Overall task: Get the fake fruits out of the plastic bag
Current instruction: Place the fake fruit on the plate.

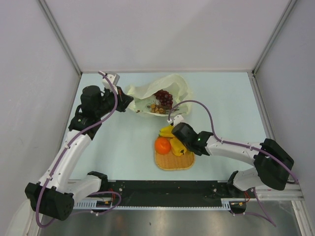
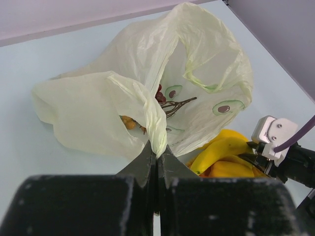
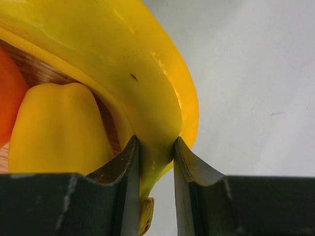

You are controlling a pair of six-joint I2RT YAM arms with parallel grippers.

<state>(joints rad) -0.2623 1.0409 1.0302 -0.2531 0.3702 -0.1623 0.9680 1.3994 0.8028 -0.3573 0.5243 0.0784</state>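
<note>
Banana bunch (image 3: 123, 49) clamped between right end effector (image 3: 156, 142) fingers, left end effector (image 2: 157, 150) pinching plastic bag (image 2: 197, 59)

White arms (image 1: 64, 157) with black joints (image 1: 91, 101) — purple cables (image 1: 116, 98) looping alongside (black fingers (image 2: 145, 163)).

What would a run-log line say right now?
left end effector: shut on plastic bag | right end effector: shut on banana bunch | mat: orange, yellow pepper | in plastic bag: grapes
</note>
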